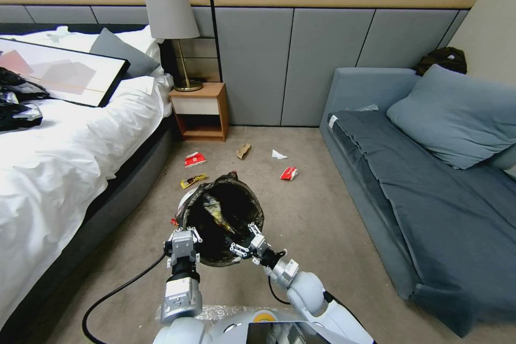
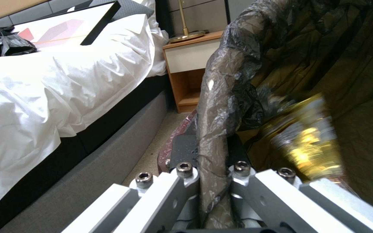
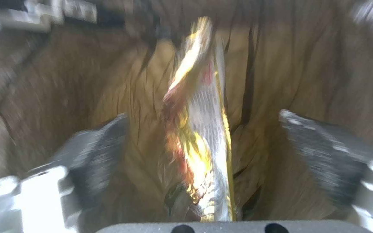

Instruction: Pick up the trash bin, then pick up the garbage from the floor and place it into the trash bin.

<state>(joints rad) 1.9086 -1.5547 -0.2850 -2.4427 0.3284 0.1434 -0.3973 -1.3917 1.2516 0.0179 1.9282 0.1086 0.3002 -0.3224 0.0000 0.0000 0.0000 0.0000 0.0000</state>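
Holding the bin (image 1: 223,220) by its near rim, the left gripper (image 1: 183,241) is clamped on the bag-covered edge; in the left wrist view its fingers (image 2: 182,168) pinch the rim from both sides. The bin hangs tilted toward the robot, mouth up, above the carpet (image 1: 317,215).

Inside that mouth the right gripper (image 1: 248,244) has its jaws spread wide, and a shiny yellow-and-silver wrapper (image 3: 199,129) sits loose between the pads (image 3: 311,145), touching neither. It looks released, dropping into the liner (image 2: 221,97).

More garbage lies on the floor beyond the bin: a red wrapper (image 1: 195,159), a yellow one (image 1: 193,180), a brown scrap (image 1: 243,150), a white scrap (image 1: 278,155) and another red piece (image 1: 288,173).

These pieces should be feather-light, thin and crinkly, so they will likely flatten or slide under a pinch; a raised fold or edge seems the best hold. The bin seems light but its liner is slick, so the rim grip could slip.

The carpet is short-piled and gives the scraps some grip. A bed (image 1: 64,150) bounds the left, a sofa (image 1: 419,172) the right, and a nightstand (image 1: 200,112) stands at the wall.
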